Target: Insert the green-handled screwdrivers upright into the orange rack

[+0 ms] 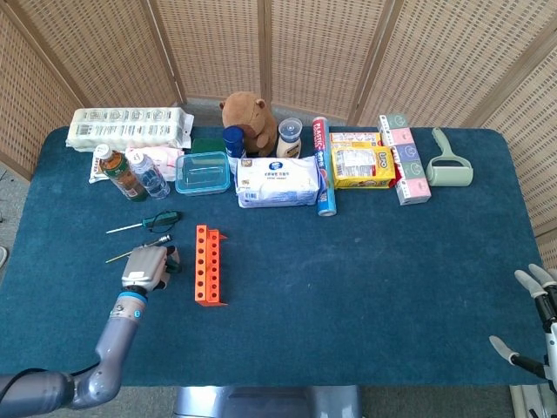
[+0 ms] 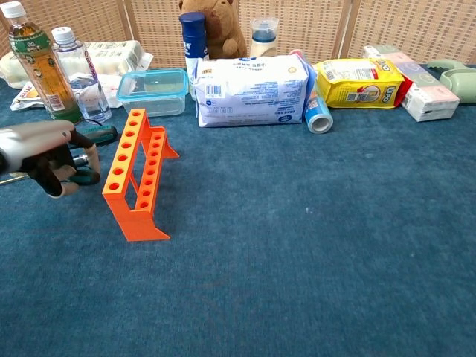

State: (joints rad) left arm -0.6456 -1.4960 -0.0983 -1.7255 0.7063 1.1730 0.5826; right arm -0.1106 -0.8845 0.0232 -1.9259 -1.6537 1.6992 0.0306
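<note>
Fingers (image 2: pixel 58 172) of the left hand (image 1: pixel 146 266) clamp one of two green-handled screwdrivers (image 1: pixel 162 219); one orange rack (image 1: pixel 207 264) beside.

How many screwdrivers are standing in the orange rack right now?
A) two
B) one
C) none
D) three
C: every hole of the orange rack is empty; one green-handled screwdriver lies flat on the table, and the left hand grips another beside the rack.
</note>
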